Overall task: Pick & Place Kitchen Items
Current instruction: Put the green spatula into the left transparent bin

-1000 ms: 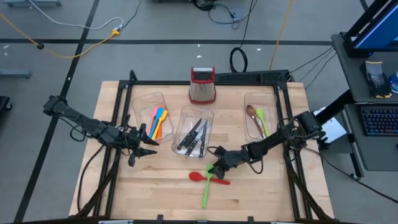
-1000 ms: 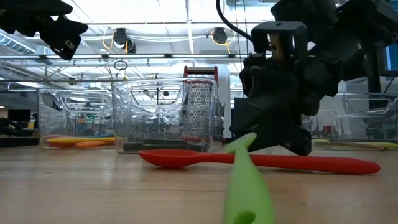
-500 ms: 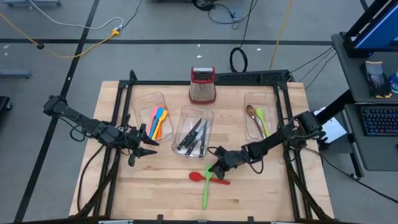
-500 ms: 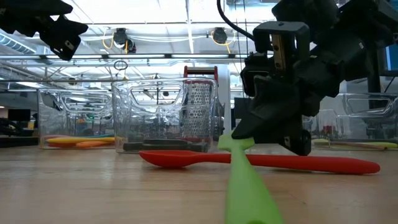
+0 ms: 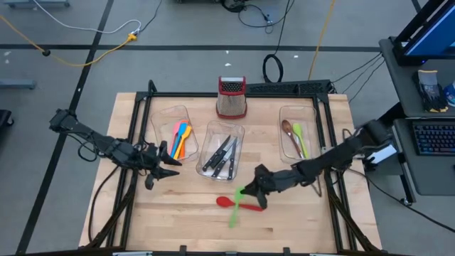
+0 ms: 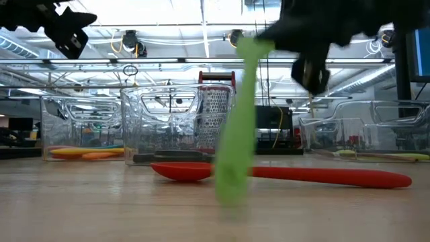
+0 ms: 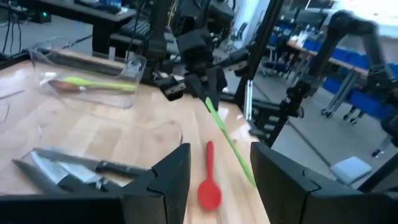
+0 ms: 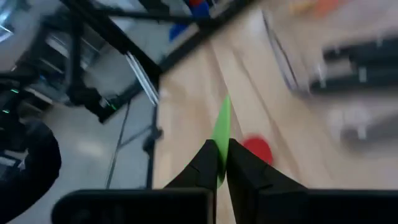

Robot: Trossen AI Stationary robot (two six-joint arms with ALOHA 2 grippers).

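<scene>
Green and hanging steeply, the spatula (image 6: 236,128) we grip in our right tool (image 5: 250,192) is clamped at its upper end, above the red spoon (image 5: 238,205) lying on the desk (image 5: 192,220). Our left tool (image 5: 167,169) waits with fingers apart beside the bin of knives (image 5: 222,156).

Pale wood table (image 5: 178,206); clear plastic bins (image 5: 222,148); metal grater (image 5: 232,102).
</scene>
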